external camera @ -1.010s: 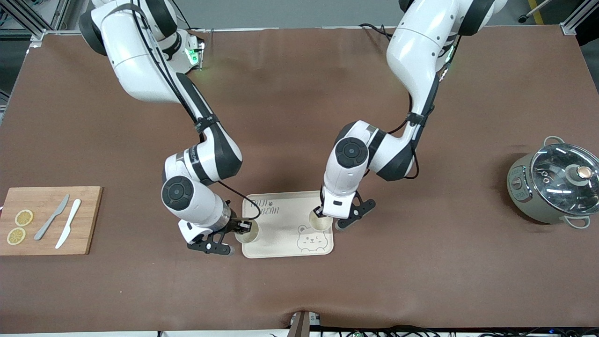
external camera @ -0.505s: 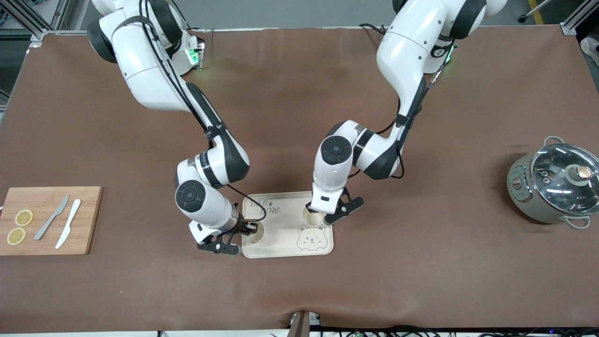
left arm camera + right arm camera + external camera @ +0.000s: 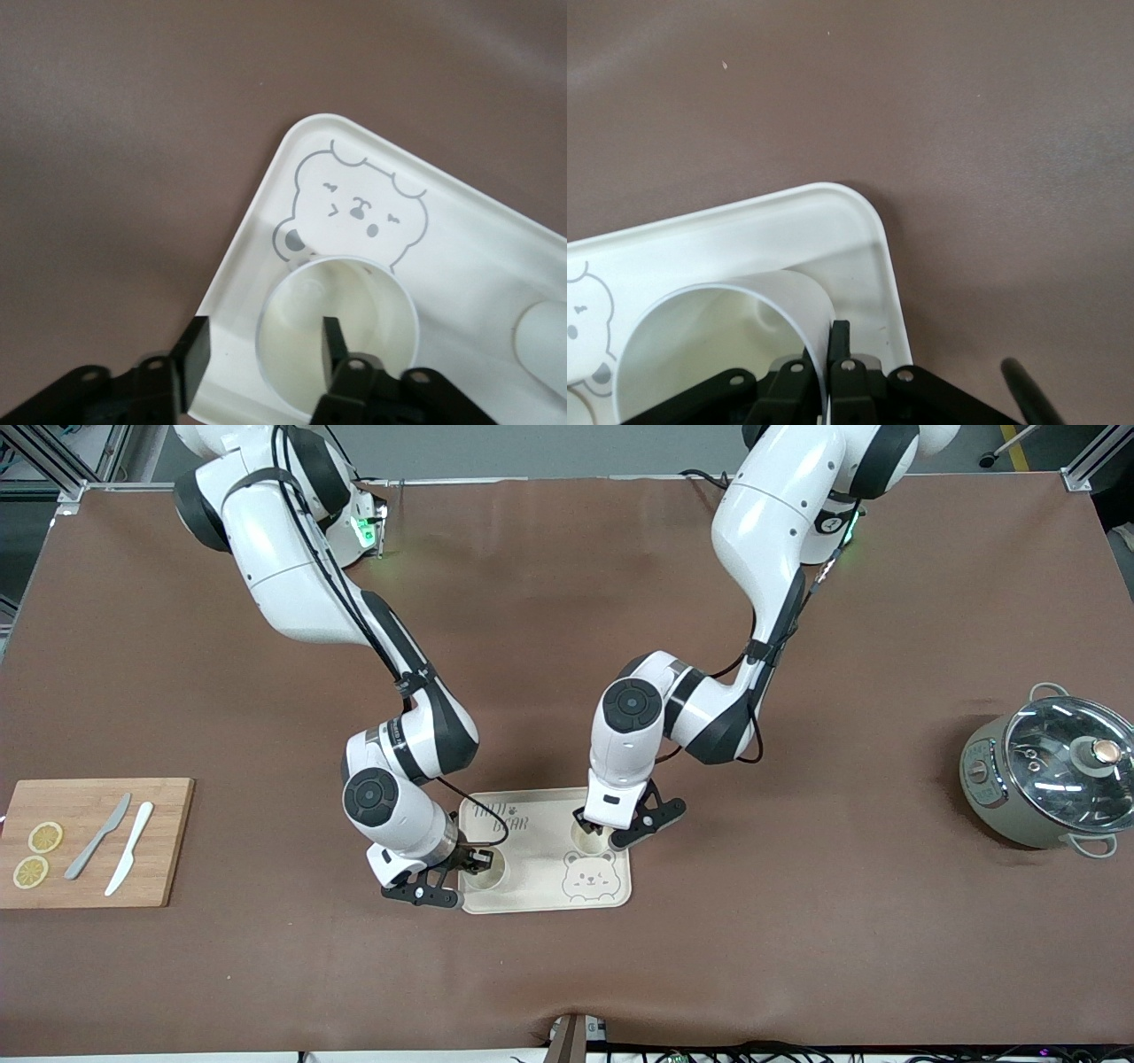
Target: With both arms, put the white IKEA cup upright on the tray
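Observation:
The cream tray (image 3: 540, 868) with the bear drawing lies on the brown table nearer to the front camera. Two white cups stand upright on it. My left gripper (image 3: 589, 825) is open astride the wall of one cup (image 3: 588, 840), one finger inside and one outside. In the left wrist view, this gripper (image 3: 263, 343) straddles the cup (image 3: 363, 305) beside the bear face on the tray (image 3: 252, 252). My right gripper (image 3: 472, 863) is shut on the wall of the other cup (image 3: 487, 872) at the tray's corner. The right wrist view shows this gripper (image 3: 829, 343), the cup (image 3: 718, 341) and the tray (image 3: 864, 232).
A wooden cutting board (image 3: 164, 841) with two knives and lemon slices lies toward the right arm's end of the table. A grey pot with a glass lid (image 3: 1045, 775) stands toward the left arm's end.
Both grippers have carried their cups inward over the tray, toward its middle. The right arm's cup moved farther onto the tray; the left arm's cup moved most in the first half second.

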`<state>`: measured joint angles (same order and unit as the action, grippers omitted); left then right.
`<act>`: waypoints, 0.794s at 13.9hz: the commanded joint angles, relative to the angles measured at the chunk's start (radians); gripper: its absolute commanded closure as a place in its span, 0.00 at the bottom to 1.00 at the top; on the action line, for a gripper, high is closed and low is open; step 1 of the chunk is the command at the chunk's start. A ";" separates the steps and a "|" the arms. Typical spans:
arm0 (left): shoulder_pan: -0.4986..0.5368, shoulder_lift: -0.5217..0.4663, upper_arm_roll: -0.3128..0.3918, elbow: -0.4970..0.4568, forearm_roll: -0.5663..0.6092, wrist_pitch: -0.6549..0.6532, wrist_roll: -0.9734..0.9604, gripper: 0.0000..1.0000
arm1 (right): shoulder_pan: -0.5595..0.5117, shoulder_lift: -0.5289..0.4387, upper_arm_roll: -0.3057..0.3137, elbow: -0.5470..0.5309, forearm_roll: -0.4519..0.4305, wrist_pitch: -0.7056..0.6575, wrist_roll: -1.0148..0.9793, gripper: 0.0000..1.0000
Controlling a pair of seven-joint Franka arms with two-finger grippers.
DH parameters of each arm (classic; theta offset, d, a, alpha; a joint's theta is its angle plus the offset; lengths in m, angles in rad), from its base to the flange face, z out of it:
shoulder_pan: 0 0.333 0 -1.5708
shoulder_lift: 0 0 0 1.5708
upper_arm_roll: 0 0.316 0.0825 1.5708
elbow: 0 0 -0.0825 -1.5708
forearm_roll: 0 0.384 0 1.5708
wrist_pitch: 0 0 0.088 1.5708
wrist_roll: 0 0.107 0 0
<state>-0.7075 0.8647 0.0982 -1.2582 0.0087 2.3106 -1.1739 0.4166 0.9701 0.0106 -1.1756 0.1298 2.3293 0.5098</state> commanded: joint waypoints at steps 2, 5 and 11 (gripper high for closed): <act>-0.001 -0.058 0.017 -0.004 0.024 -0.013 -0.001 0.00 | 0.010 -0.004 -0.008 -0.016 -0.007 0.022 0.024 0.51; 0.035 -0.105 0.015 -0.004 0.039 -0.077 0.035 0.00 | 0.007 -0.005 -0.008 -0.018 -0.007 0.024 0.021 0.00; 0.141 -0.196 0.006 -0.026 0.025 -0.194 0.227 0.00 | -0.007 -0.042 -0.008 -0.016 -0.007 0.007 0.010 0.00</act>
<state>-0.5960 0.7115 0.1155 -1.2478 0.0206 2.1447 -1.0015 0.4160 0.9693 0.0021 -1.1767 0.1298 2.3482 0.5104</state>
